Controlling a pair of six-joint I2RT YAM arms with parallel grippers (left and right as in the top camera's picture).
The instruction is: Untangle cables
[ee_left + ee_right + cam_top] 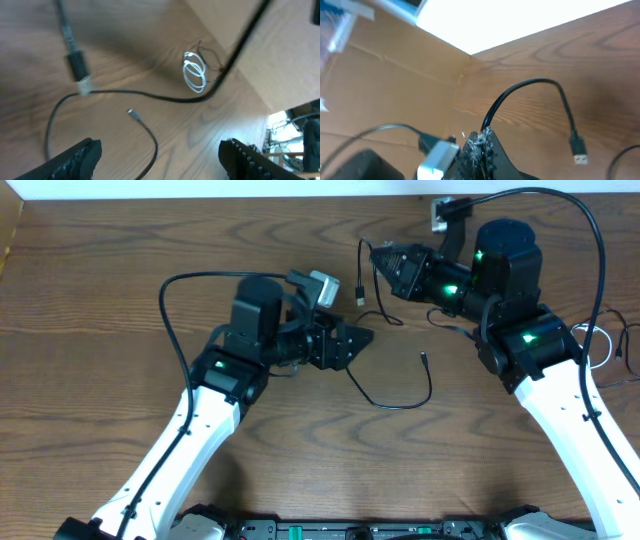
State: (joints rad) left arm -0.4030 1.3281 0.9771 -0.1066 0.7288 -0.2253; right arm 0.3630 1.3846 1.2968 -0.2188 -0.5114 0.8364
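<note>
The white cable [194,74] lies coiled right against a black cable on the tabletop [100,300], so the untangling seems not yet done; the right pincer [482,136] is closed on another black cable, while the left pincer [160,150] stands wide and empty above it and should next take its free end.

The left arm [190,430] and right arm [575,405] have white links, black joint housings with green lights [220,365], and thick black cables [165,310].
</note>
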